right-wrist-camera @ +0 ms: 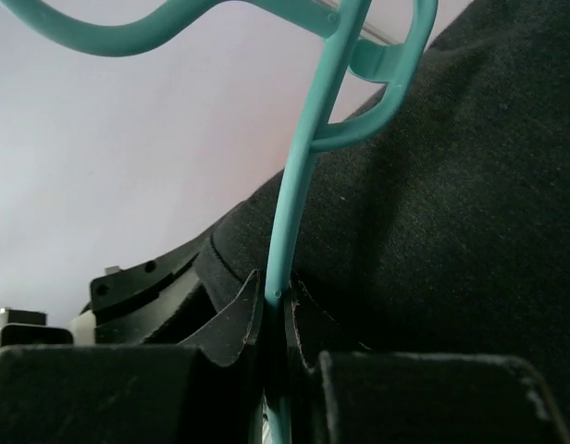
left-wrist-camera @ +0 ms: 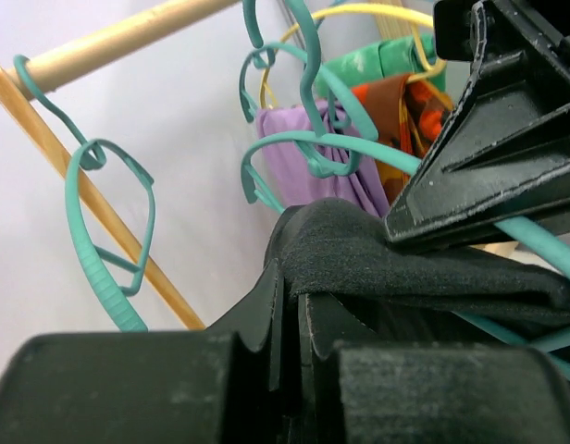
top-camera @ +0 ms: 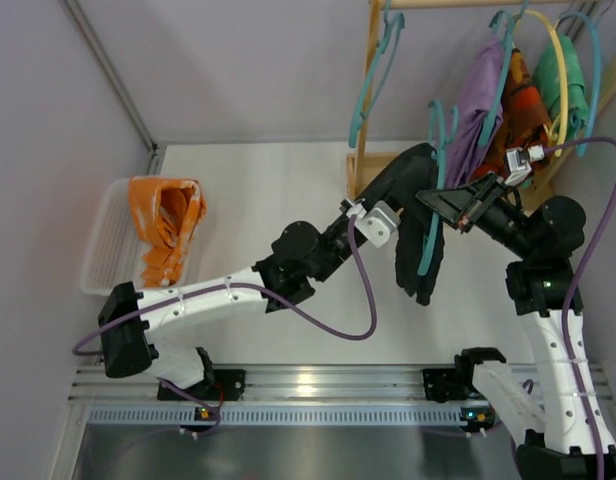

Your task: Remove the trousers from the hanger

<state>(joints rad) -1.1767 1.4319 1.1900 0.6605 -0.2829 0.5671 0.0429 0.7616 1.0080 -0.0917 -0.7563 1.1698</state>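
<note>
My left gripper (left-wrist-camera: pixel 292 310) is pinched shut on a fold of the black trousers (left-wrist-camera: pixel 377 259), which drape just ahead of my fingertips over the teal hanger (right-wrist-camera: pixel 299 194). The cloth looks soft, light and limp, so I judge it will slide off if pulled by this thick folded edge. My right gripper (right-wrist-camera: pixel 276 310) is clamped tight on the hanger's thin, stiff rod, with the trousers just to its left.

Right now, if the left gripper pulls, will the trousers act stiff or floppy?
Probably floppy: the trousers hang limp and folded over the hanger. The cloth looks matte and thick, so it may drag on the hanger rather than slip. The left gripper pinches just a fold, so the rest would likely trail and sag.
</note>
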